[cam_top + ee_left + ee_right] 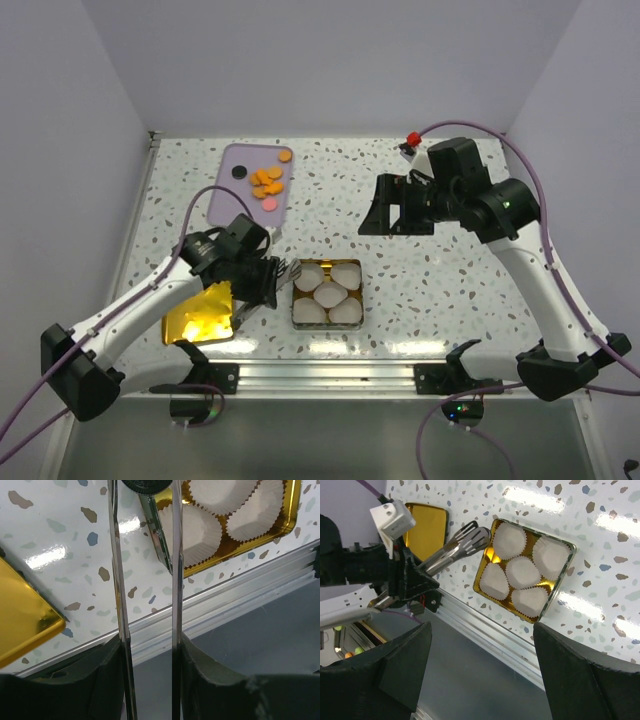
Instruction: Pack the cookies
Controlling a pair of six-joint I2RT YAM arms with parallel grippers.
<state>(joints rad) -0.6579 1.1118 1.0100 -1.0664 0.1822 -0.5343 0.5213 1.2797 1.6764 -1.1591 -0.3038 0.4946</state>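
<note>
Your left end effector (288, 272), a black gripper holding a pair of long metal tongs, sits in the lower left-centre of the overhead view. The tongs are clamped on a black ridged round cookie (145, 484). The left wrist view shows that cookie pinched between the two tong tips at the top edge of the frame. It hangs over the left rim of the gold square metal tin (296, 300).

The tin holds five white scalloped paper cups (522, 572), four in the corners and one in the middle. No cookie shows in any of them. A shiny gold flat lid (200, 318) lies on the speckled white worktop (450, 290) just left of the tongs.

The rest of the cookies are on the lilac rectangular tray (228, 200) in the upper left of the overhead frame. There you have a cluster of small orange disc cookies (268, 182), a second black cookie (238, 171) to their left, and a pinkish-red cookie (268, 204) below them.

Your right end effector (482, 630) is held above the worktop at upper right, well apart from the tin. Its dark fingers are spread wide and hold nothing.
</note>
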